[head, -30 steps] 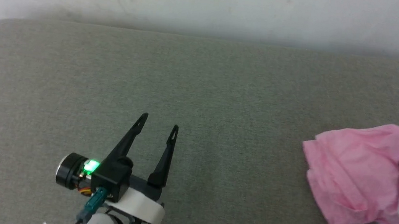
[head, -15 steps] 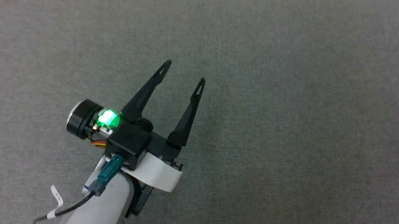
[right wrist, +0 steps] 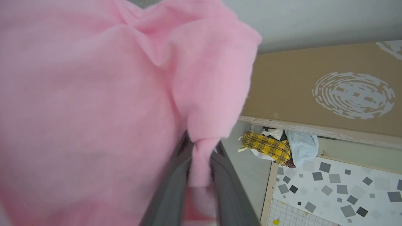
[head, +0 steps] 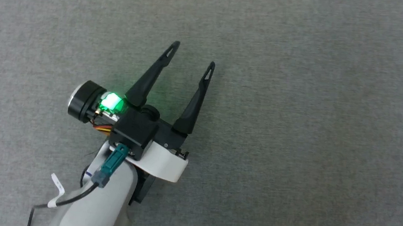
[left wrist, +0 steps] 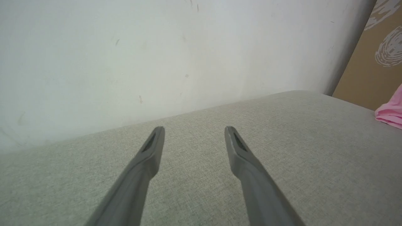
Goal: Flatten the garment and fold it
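Left gripper (head: 193, 54) is positioned over the grey woven upholstered surface (head: 317, 151), its two long dark fingers spread apart with nothing between them. Right gripper (right wrist: 202, 149) is pinched on a bunched fold of the light pink soft cotton garment (right wrist: 94, 94), which drapes over its fingers. In the left wrist view, a pink edge of this garment shows at the right border, by the grey surface.

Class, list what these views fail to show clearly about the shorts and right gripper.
Right wrist view: shorts too close and blurred; waistband, legs and label cannot be told apart.
Left wrist view: shorts cut off by the right edge.
Right wrist view: right gripper tips hidden in the bunched shorts.
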Available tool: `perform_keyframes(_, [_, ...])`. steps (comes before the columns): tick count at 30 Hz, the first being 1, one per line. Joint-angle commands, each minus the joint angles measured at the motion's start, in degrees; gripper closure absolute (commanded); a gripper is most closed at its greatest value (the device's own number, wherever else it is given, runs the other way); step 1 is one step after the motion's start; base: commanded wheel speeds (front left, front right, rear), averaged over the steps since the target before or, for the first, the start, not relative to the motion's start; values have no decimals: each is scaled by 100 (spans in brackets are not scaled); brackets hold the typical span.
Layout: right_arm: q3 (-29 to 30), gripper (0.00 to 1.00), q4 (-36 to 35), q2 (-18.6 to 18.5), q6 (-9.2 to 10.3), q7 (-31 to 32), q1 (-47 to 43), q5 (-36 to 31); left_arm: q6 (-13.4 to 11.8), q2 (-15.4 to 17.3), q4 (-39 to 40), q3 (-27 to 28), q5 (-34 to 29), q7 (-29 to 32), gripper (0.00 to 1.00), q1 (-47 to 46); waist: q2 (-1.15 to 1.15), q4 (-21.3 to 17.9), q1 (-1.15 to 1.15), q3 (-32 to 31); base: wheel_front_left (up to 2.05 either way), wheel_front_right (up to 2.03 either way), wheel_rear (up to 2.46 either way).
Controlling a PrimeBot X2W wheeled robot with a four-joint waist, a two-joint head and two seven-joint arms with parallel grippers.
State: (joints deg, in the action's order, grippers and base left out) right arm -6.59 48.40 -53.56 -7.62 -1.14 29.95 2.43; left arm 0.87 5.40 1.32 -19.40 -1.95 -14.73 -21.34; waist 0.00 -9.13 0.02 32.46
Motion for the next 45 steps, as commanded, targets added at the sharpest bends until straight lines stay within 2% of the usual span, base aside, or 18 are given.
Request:
perform_keyframes(1, [81, 0, 83, 43, 13, -67, 149, -115, -45, 36, -7, -18, -7, -27, 0, -75, 0, 47, -2, -16, 0, 0, 0])
perform_keyframes(9, [281, 0, 360, 234, 13, -150, 536, -579, -166, 49, -82, 39, 197, -27, 0, 131, 0, 13, -2, -747, 0, 0, 0])
perform_keyframes(18, [290, 0, -653, 929, 13, -768, 1078, -230, -363, 109, -19, 405, 478, -27, 0, 829, 0, 1, -2, -1910, 0, 0, 0])
perform_keyframes(24, [429, 0, -1877, 1655, 13, -1082, 803, 169, -522, 136, 70, 755, 628, -27, 0, 1367, 0, 117, -2, -2520, 0, 0, 0])
perform_keyframes(27, [578, 0, -2468, 2001, 13, -1023, 395, 89, -546, 135, 77, 880, 695, -27, 0, 1606, 0, 192, -2, -2753, 0, 0, 0])
perform_keyframes(35, [1159, 0, -4168, 3550, 13, -864, -1067, 178, -583, 94, 171, 1125, 817, -27, 0, 2164, 0, 395, -2, -3168, 0, 0, 0])
perform_keyframes(40, [1239, 0, -4732, 4281, 13, -930, -2021, 247, -511, 115, 108, 1136, 783, -27, 0, 2333, 0, 558, -2, -3223, 0, 0, 0])
perform_keyframes(41, [1239, 0, -4732, 4281, 13, -930, -2021, 247, -511, 115, 108, 1136, 783, -27, 0, 2333, 0, 558, -2, -3223, 0, 0, 0])
perform_keyframes(45, [1230, 0, -4839, 4691, 13, -1000, -2651, 120, -466, 102, 33, 1098, 758, -27, 0, 2417, 0, 646, -2, -3232, 0, 0, 0])
